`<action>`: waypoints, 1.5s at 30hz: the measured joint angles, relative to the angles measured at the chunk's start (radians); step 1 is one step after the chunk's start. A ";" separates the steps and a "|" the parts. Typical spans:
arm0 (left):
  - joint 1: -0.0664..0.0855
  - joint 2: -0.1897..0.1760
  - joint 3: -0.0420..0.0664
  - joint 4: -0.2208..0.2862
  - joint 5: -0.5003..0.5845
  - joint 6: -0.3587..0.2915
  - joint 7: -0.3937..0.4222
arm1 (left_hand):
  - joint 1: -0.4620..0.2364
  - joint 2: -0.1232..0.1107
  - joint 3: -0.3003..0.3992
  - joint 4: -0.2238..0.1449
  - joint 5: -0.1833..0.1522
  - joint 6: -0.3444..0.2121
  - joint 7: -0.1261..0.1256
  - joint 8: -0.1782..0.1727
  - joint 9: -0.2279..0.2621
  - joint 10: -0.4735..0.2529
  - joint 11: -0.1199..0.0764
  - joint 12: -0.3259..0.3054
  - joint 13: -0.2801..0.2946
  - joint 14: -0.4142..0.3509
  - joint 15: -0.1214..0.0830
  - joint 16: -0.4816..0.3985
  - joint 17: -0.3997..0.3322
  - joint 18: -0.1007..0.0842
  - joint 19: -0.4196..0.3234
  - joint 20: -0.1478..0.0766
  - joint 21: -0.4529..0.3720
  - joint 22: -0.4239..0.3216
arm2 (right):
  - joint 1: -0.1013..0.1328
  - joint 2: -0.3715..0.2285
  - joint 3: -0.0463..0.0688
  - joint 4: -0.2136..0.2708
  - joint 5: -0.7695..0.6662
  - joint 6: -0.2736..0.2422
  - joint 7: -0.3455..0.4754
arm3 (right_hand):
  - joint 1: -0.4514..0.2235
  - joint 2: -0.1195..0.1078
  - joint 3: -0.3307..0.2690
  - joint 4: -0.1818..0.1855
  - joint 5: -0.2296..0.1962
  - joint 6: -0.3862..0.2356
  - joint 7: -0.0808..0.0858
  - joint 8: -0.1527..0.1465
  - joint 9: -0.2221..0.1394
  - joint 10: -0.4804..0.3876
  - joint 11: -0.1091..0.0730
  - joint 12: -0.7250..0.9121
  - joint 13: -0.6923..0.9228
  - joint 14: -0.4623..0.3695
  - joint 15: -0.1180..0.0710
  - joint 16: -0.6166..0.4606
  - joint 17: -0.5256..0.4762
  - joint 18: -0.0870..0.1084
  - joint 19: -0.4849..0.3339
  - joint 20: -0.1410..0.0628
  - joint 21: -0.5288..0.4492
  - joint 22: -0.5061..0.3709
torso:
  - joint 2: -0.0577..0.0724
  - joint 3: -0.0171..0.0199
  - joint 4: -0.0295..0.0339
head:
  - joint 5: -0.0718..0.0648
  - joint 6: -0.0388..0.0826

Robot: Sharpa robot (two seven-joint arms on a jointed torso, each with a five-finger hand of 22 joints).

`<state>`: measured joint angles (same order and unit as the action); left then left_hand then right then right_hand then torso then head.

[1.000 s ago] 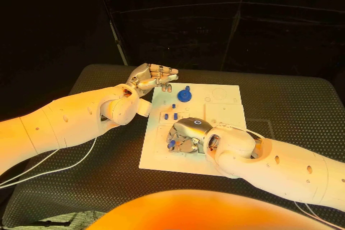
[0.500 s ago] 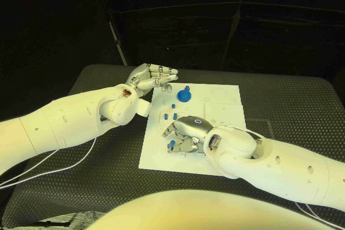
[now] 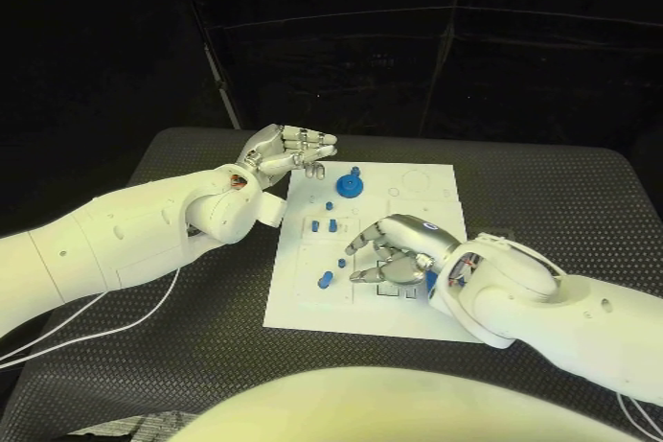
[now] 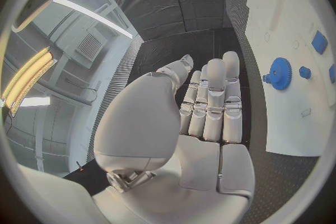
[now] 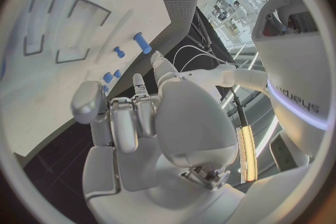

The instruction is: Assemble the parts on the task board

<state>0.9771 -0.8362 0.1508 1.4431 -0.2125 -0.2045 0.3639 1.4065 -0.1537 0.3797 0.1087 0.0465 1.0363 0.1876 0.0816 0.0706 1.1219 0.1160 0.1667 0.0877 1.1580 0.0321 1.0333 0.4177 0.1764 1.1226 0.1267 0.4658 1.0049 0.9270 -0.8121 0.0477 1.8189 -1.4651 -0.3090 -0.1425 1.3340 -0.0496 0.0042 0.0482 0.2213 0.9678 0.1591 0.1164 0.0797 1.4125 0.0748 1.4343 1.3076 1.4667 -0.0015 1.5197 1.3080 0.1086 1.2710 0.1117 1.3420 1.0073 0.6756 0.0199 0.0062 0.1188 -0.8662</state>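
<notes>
I take the task board (image 3: 415,197) as my reference. My left hand (image 3: 287,151) hangs off the board's far left corner over the black table (image 3: 581,202), fingers loosely curled, nothing in them. My right hand (image 3: 397,252) sits over the board's middle, fingers spread apart and empty. The blue gear (image 3: 353,184) stands near the board's far edge, by my left hand. Several small blue parts (image 3: 326,226) lie along the board's left side, just left of my right fingertips.
</notes>
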 measured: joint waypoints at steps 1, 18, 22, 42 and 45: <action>0.000 0.000 0.000 0.000 0.000 0.000 0.000 | 0.000 0.000 0.000 0.000 0.000 0.000 0.000 0.000 0.000 0.000 0.000 0.000 0.000 0.000 0.000 0.000 0.000 0.000 0.000 0.000 0.000 0.000 | 0.001 -0.023 0.006 0.010 0.029 -0.005 0.001 | -0.009 0.001 -0.006 0.008 0.007 0.016 -0.005 0.010 0.003 -0.006 -0.006 -0.007 0.000 0.000 0.000 0.000 0.000 0.000 -0.003 -0.003 -0.003 -0.006 | -0.001 0.0000 -0.0009 | -0.003 0.002; -0.009 -0.004 -0.002 -0.004 0.000 0.000 0.000 | 0.000 0.000 0.000 0.000 0.000 0.000 0.000 0.000 0.000 0.000 0.000 0.000 0.000 0.000 0.000 0.000 0.000 0.000 0.000 0.000 0.000 0.000 | 0.002 -0.267 0.029 0.073 0.233 -0.041 -0.139 | -0.091 -0.014 -0.135 0.129 0.095 0.075 -0.059 0.143 0.098 -0.021 -0.047 -0.044 -0.020 0.000 -0.036 0.000 0.000 0.000 0.027 -0.045 -0.002 0.022 | -0.021 0.0000 -0.0194 | -0.081 0.027; -0.010 -0.006 -0.003 -0.004 0.000 0.000 0.000 | 0.000 0.000 0.000 0.000 0.000 0.000 0.000 0.000 0.000 0.000 0.000 0.000 0.000 0.000 0.000 0.000 0.000 0.000 0.000 0.000 0.000 0.000 | -0.003 -0.286 0.029 0.086 0.175 -0.039 -0.202 | -0.099 -0.022 -0.164 0.160 0.087 0.068 -0.065 0.172 0.127 -0.019 -0.049 -0.044 -0.018 -0.003 -0.040 0.000 0.000 0.000 0.041 -0.049 0.009 0.051 | -0.025 0.0004 -0.0242 | -0.095 0.027; -0.012 -0.012 -0.003 0.000 0.000 0.001 0.000 | 0.000 0.000 0.000 0.000 0.000 0.000 0.000 0.000 0.000 0.000 0.000 0.000 0.000 0.000 0.000 0.000 0.000 0.000 0.000 0.000 0.000 0.000 | -0.073 -0.237 0.028 0.064 -0.061 0.012 -0.337 | -0.089 -0.032 -0.181 0.233 0.082 0.037 -0.067 0.220 0.184 -0.012 -0.055 -0.049 -0.012 0.000 -0.043 -0.001 0.000 0.000 0.051 -0.053 0.009 0.059 | -0.026 -0.0017 -0.0281 | -0.109 0.017; -0.012 -0.013 -0.003 0.001 0.000 0.001 0.000 | 0.000 0.000 0.000 0.000 0.000 0.000 0.000 0.000 0.000 0.000 0.000 0.000 0.000 0.000 0.000 0.000 0.000 0.000 0.000 0.000 0.000 0.000 | -0.075 -0.226 0.028 0.056 -0.071 0.018 -0.342 | -0.089 -0.032 -0.184 0.236 0.082 0.037 -0.067 0.220 0.185 -0.012 -0.055 -0.049 -0.011 0.000 -0.043 -0.001 0.000 0.000 0.051 -0.053 0.009 0.059 | -0.025 -0.0022 -0.0273 | -0.109 0.016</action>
<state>0.9648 -0.8490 0.1479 1.4439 -0.2125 -0.2040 0.3637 1.4065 -0.1537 0.3798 0.1088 0.0465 1.0364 0.1875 0.0816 0.0706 1.1219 0.1160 0.1666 0.0876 1.1581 0.0322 1.0333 0.4177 0.1763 1.1225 0.1267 0.4658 1.0052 0.8515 -1.0383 0.0753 1.8748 -1.5363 -0.2906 -0.4846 1.2446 -0.0814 -0.1794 0.2839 0.3037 1.0052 0.0921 0.3368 0.2651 1.4006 0.0194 1.3851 1.2968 1.4668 -0.0450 1.5190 1.3075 0.1085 1.3223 0.0589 1.3506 1.0660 0.6502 0.0177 -0.0211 0.0095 -0.8507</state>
